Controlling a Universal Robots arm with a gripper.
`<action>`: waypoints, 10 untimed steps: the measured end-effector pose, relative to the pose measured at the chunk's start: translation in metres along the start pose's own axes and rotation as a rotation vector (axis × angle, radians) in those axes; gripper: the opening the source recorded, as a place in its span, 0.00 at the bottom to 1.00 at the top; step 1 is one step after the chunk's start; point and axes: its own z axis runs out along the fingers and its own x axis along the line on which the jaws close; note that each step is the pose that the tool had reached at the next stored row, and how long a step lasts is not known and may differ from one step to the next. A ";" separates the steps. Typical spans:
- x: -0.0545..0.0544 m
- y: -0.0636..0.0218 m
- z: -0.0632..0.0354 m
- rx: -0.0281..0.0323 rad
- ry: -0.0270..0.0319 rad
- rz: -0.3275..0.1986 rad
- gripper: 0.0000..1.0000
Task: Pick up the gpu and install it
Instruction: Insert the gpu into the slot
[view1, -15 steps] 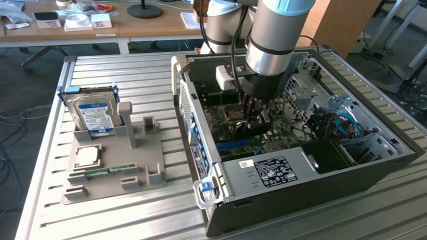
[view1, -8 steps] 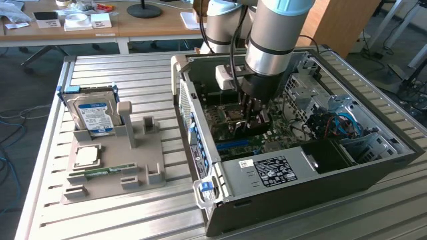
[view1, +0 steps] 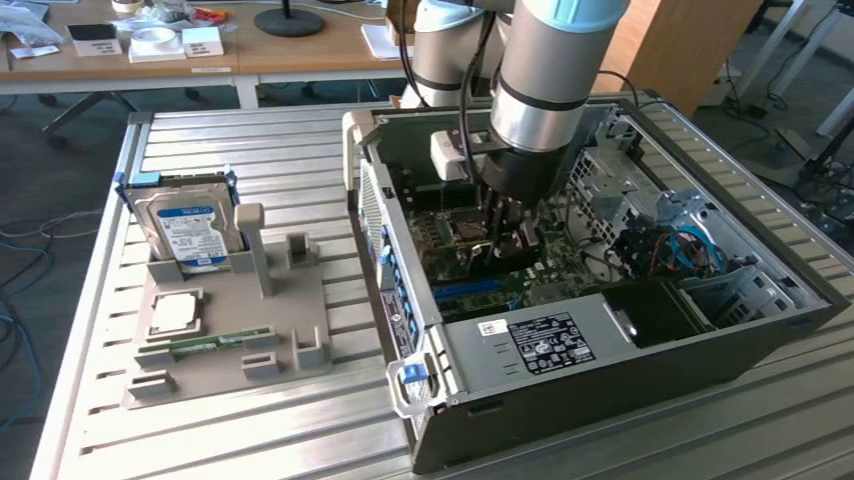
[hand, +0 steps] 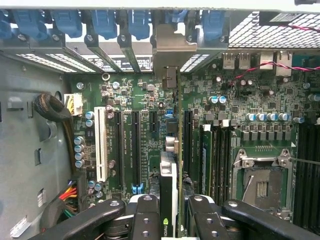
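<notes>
Inside the open computer case, my gripper hangs low over the motherboard. It is shut on the gpu, a thin dark card seen edge-on between the two black fingers. The card stands upright over the row of expansion slots, between a black slot and the memory slots. Its silvery end bracket reaches the rear wall of the case under the blue clips. Whether the card's lower edge sits in a slot cannot be told. In the exterior view the gpu is a dark plate under the fingers.
On the exterior view's left, a grey holder carries a blue-labelled hard drive, a processor and a green memory stick. The case also holds a power supply, drive cages, an open processor socket and a white slot.
</notes>
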 end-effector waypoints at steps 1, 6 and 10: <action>0.000 0.0003 0.0001 0.0001 -0.0001 0.000 0.26; 0.000 0.0015 0.0001 0.0000 -0.0001 0.000 0.26; 0.000 0.0023 0.0001 0.0000 -0.0001 0.000 0.26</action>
